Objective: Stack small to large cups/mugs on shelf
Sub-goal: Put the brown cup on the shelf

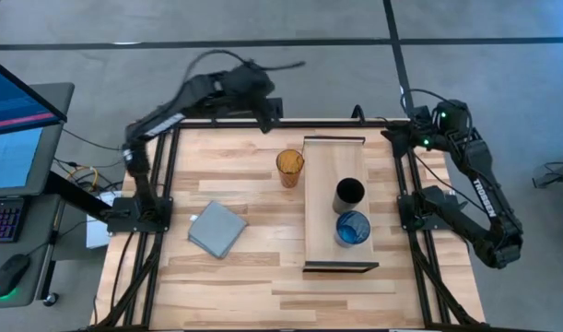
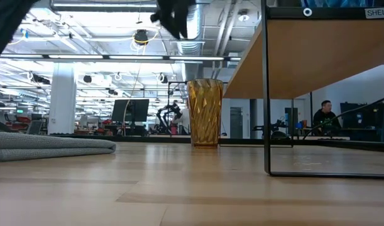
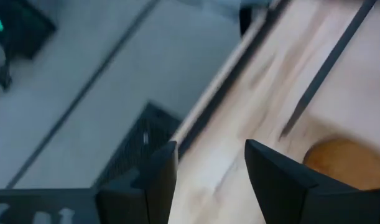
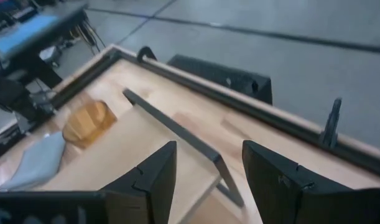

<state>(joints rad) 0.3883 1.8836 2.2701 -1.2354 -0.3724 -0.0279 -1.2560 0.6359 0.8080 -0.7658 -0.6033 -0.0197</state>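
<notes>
The black cup (image 1: 349, 193) and short translucent blue cup (image 1: 352, 227) stand on the light-wood shelf (image 1: 323, 166); the amber-orange tumbler (image 1: 290, 167) stands just left, on the slatted wooden worktop (image 1: 253, 277).

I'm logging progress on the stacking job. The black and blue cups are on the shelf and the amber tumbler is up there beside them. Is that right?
Not quite. The black cup and blue cup do stand on the shelf, but the amber tumbler is on the tabletop beside the shelf, not on it. The high view shows this, and the low view has the tumbler standing on the table.

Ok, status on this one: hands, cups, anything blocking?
Left hand open, empty, at far table edge. Right hand open, idle at far right corner. Amber tumbler on table; black cup, blue cup on shelf. Nothing blocking.
</notes>
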